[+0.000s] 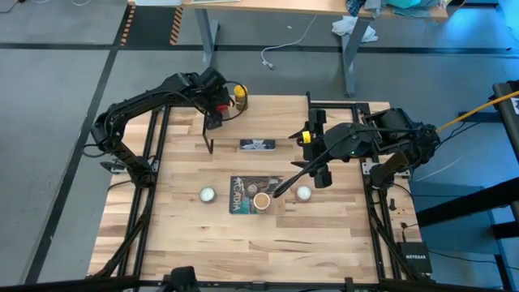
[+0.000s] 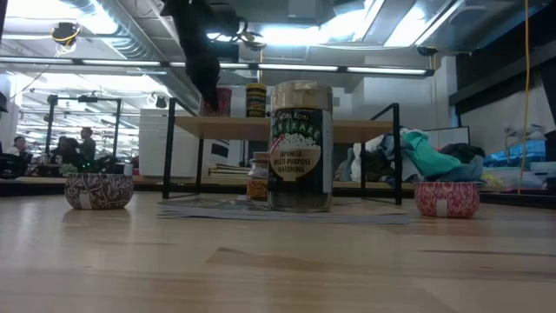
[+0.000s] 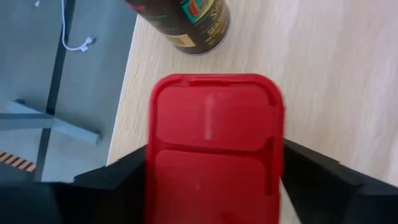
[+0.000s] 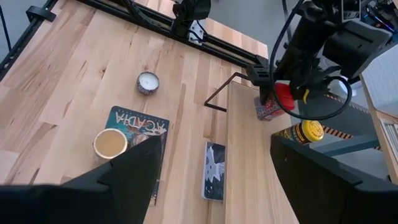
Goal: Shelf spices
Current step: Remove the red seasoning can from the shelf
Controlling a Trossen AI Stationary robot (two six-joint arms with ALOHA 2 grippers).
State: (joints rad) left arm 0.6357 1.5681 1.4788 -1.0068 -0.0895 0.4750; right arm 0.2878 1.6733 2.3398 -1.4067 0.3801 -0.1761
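On the shelf (image 1: 268, 122), the landmark at the far edge of the bench (image 1: 186, 235), the left end effector (image 1: 217, 107) pinches the red square tin (image 3: 214, 143) between its fingers at the shelf's left end, just beside the yellow-lidded dark jar (image 1: 240, 96) already standing there. In front of the shelf, the wider tan jar (image 1: 262, 200) stands on the flat dark picture book (image 1: 246, 195), with the tiny brownish jar (image 2: 258, 179) close beside it. The right end effector (image 1: 296, 148), fingers spread and empty, hangs near that tan jar. The step in hand appears to be setting down the tin; next, the left fingers should release it squarely, clear of the yellow-lidded jar.
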